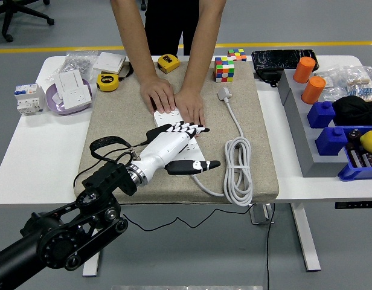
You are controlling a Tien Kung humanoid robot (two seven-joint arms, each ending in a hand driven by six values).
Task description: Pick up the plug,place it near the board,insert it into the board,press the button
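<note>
— What does the surface look like?

— A white table (29,157) on a grey floor, with a yellow line running across the floor behind it. A beige mat (113,121) covers the table's middle. On the mat lies the white power strip (181,142), set at a slant. A person stands at the far side and presses both hands (174,99) flat on the strip's far end.

— And the plug?

— The plug (224,93) lies on the mat, right of the person's hands and apart from the strip. Its white cable (237,166) runs toward the near edge, coils in loops at the mat's right part, then curves back to the strip's near end.

— What is the robot doing?

— The left hand (177,148) reaches in from the lower left over the strip's near half. Its fingers are stretched out and spread, holding nothing; the thumb points right, over the strip's near end. The fingertips come close to the person's hand.

— How much open room is there?

— The mat's left part is bare, as is the white table near the left edge. The far left holds a purple bowl (56,99) with white sockets, and two yellow tape measures (107,81). A colour cube (224,68) sits at the mat's far edge. The right side is crowded: a grey tray (295,121), orange cylinders (310,78), blue blocks (322,115).
</note>
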